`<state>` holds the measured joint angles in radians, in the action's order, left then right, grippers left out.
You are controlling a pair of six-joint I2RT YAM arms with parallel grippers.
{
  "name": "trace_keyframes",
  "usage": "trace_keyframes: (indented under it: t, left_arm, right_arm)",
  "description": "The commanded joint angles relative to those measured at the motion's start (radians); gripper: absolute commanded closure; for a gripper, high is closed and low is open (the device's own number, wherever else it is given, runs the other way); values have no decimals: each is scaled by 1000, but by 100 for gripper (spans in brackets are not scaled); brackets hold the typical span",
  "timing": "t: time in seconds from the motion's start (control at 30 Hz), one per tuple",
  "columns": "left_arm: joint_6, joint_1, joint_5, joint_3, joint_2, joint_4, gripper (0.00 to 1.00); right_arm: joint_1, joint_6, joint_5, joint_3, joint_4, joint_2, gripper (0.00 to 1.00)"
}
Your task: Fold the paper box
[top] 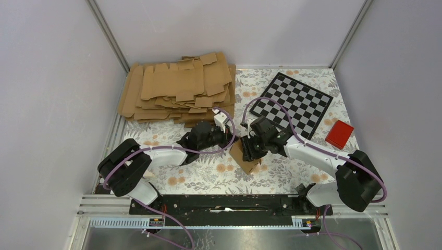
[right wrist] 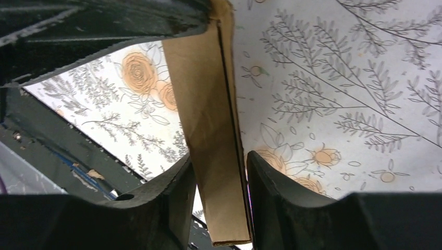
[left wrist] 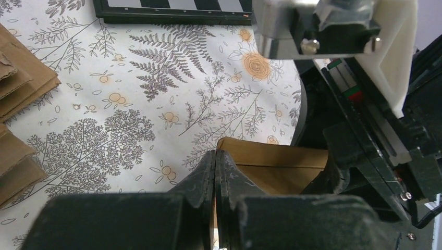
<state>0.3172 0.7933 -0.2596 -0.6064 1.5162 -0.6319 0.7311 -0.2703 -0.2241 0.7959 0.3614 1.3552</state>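
Note:
The paper box (top: 245, 157) is a small brown cardboard piece, partly folded, standing on the flowered table between both grippers. My left gripper (top: 228, 136) comes in from the left. In the left wrist view the left gripper (left wrist: 215, 152) is shut, its tips pinching the near edge of the paper box (left wrist: 276, 161), with a brown sliver between the fingers. My right gripper (top: 250, 148) reaches it from the right. In the right wrist view the right gripper (right wrist: 220, 156) straddles an upright panel of the paper box (right wrist: 208, 104), with a gap at the left finger (right wrist: 172, 192).
A big pile of flat cardboard blanks (top: 180, 88) lies at the back left and shows as blanks (left wrist: 21, 78) in the left wrist view. A chequered board (top: 297, 104) lies at the back right, with a red block (top: 339, 134) beside it. The walls stand close on both sides.

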Motion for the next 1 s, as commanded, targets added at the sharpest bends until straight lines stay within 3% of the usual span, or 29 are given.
trace_keyframes:
  t: [0.0, 0.67, 0.97]
  left_arm:
    - [-48, 24, 75, -21, 2, -17, 100]
    - [-85, 79, 156, -11, -1, 7, 100]
    - [-101, 105, 203, -31, 43, 24, 100]
  right_arm:
    - [2, -7, 96, 42, 31, -11, 52]
    - [3, -25, 265, 74, 71, -35, 57]
    - [2, -24, 265, 79, 63, -30, 57]
